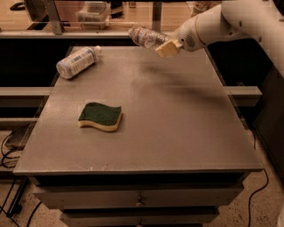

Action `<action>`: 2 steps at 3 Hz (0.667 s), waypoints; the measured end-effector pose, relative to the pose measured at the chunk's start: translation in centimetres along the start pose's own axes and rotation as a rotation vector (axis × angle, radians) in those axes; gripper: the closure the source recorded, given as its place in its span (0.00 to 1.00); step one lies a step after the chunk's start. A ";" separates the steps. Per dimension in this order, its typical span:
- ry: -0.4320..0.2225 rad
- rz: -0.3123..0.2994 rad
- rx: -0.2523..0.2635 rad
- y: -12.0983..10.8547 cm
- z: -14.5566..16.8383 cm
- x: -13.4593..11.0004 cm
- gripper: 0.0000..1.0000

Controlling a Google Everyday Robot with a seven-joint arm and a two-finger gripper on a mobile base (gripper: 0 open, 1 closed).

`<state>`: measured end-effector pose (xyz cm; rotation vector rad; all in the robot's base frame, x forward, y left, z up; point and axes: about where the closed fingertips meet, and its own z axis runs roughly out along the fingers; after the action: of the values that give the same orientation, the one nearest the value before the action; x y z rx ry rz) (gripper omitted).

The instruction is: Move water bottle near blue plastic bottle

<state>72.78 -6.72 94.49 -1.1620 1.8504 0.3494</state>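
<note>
My gripper (165, 46) is at the far middle of the grey table, shut on the water bottle (145, 36). The small clear crinkled bottle is held on its side in the air above the table's far edge, sticking out to the left of the fingers. The blue plastic bottle (76, 61), fatter with a pale blue-and-white label and a white cap, lies on its side at the table's far left corner, well to the left of the gripper.
A green and yellow sponge (100, 116) lies on the table (186, 133) left of centre. Behind the table a rail and shelf with a clear container (94, 11) run across. Drawers sit below the table's front edge. Cables lie on the floor at the left.
</note>
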 end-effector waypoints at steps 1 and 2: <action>0.013 -0.013 -0.022 0.5 0.1 0.3 1.00; 0.018 -0.051 -0.078 3.1 1.9 -0.5 1.00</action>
<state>71.33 -3.63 93.18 -1.2674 1.8333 0.3862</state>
